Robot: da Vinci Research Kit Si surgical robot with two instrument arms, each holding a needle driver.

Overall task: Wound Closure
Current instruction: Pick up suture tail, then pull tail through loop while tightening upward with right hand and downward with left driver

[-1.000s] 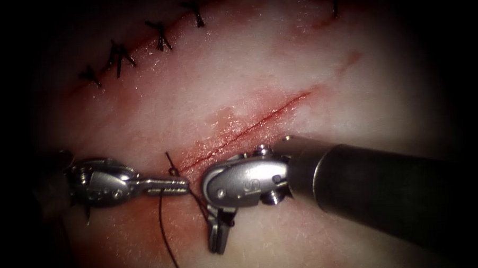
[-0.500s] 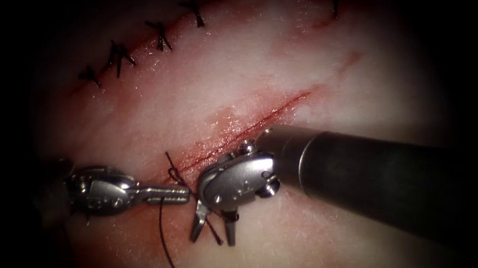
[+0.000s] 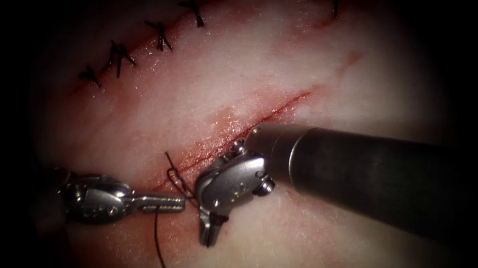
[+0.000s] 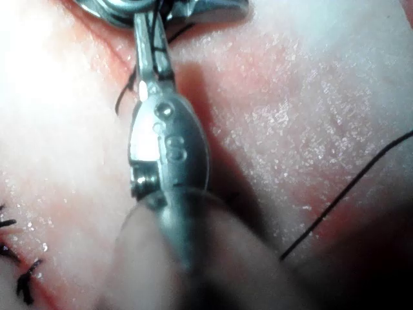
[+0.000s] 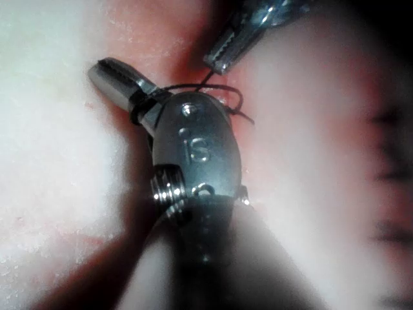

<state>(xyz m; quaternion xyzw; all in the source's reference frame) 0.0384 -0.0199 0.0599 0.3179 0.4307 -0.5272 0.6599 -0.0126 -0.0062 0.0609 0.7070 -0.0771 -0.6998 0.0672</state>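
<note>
Thread (image 3: 172, 176), fine, limp and likely slippery, loops at the near end of the cut (image 3: 259, 120) in the soft tissue (image 3: 300, 68), best taken close to that loop; the left end effector (image 3: 179, 203) and right end effector (image 3: 206, 238) are each closed on it.

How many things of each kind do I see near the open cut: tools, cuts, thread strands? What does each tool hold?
Tools: 2. The left tool is shut on the thread; the right tool is shut, and its hold is unclear.
Open cut: 1
Thread strands: 1, looped at the cut's left end.
Total: 4
</note>
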